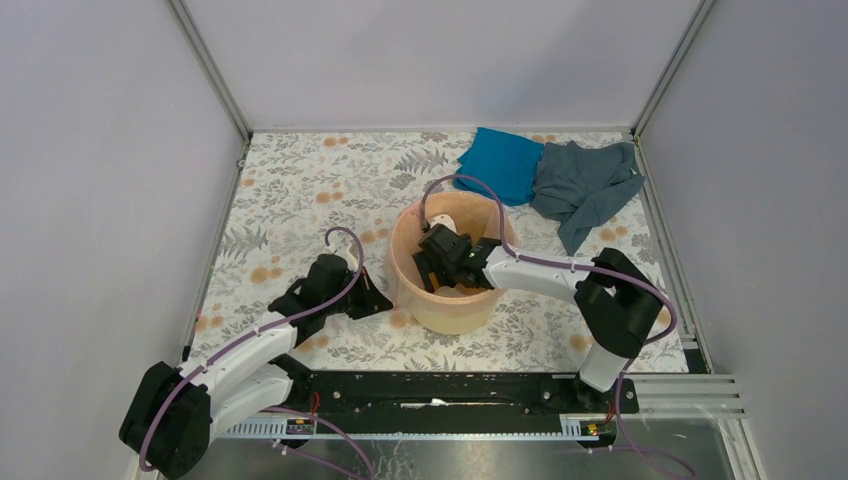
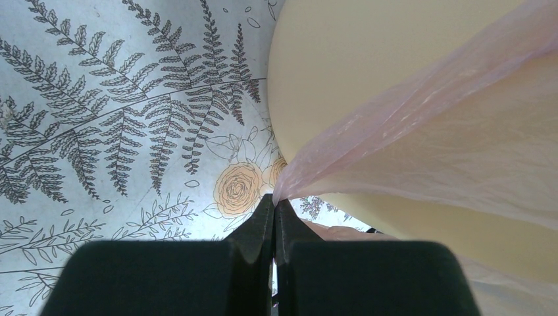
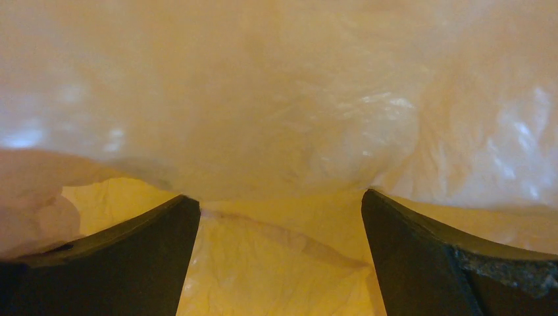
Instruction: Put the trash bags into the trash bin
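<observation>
The yellow-orange trash bin (image 1: 445,305) stands upright mid-table. The pale-pink trash bag (image 1: 404,292) lines it and drapes over its rim and left wall. My left gripper (image 1: 383,300) is at the bin's left side, low by the table, shut on a corner of the trash bag (image 2: 421,131), which stretches up across the bin wall (image 2: 342,59). My right gripper (image 1: 432,268) reaches down inside the bin, open, with wrinkled bag film (image 3: 276,105) in front of its fingers (image 3: 151,257) and nothing between them.
A blue cloth (image 1: 500,160) and a grey-blue cloth (image 1: 585,180) lie at the back right of the floral table cover (image 1: 300,190). White walls enclose the table on three sides.
</observation>
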`<state>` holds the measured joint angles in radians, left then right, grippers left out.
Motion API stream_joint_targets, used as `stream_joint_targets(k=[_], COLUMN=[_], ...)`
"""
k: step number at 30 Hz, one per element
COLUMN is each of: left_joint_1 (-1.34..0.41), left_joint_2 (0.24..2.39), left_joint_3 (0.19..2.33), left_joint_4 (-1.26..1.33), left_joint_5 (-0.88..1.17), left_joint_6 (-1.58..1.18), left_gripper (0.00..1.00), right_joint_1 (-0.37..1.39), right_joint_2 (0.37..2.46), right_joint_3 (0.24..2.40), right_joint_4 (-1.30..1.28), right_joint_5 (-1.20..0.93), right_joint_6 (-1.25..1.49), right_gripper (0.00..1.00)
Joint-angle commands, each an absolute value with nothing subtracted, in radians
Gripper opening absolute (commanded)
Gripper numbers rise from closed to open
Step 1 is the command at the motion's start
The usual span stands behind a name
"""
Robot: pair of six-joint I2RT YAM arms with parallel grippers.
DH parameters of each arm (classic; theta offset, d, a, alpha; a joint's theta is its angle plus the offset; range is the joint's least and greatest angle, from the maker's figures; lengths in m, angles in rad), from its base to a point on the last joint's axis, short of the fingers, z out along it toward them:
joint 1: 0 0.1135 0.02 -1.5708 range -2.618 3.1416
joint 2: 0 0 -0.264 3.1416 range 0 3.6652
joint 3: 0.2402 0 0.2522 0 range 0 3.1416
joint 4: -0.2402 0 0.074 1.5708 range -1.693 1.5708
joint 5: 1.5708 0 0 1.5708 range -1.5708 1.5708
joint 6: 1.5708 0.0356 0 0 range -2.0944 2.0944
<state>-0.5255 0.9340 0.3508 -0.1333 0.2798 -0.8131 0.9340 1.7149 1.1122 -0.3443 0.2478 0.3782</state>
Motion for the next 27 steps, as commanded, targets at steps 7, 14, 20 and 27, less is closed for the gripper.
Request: stream_joint_targets(k=[7, 14, 20, 27], left_joint_1=[-0.529, -0.529, -0.529, -0.529], left_joint_2=[0.93, 0.925, 0.928, 0.93], left_joint_3=[0.374, 0.376, 0.374, 0.372], left_joint_4=[-0.112, -0.122, -0.123, -0.124], left_joint_5=[0.281, 0.28, 0.272, 0.27], left_joint_6=[-0.807, -0.802, -0.802, -0.802], left_gripper=[0.0, 0.0, 0.0, 0.0], right_joint_1=[0.939, 0.938, 0.938, 0.937], right_joint_2=[1.819, 1.817, 1.667, 1.575], right_joint_3=[1.009, 1.05, 1.138, 1.167], right_joint_4=[-0.162, -0.199, -0.366, -0.42], right_joint_5=[0.214, 0.214, 0.252, 0.293], right_joint_6=[0.462, 0.475, 0.467, 0.485], right_gripper=[1.0, 1.0, 1.0, 1.0])
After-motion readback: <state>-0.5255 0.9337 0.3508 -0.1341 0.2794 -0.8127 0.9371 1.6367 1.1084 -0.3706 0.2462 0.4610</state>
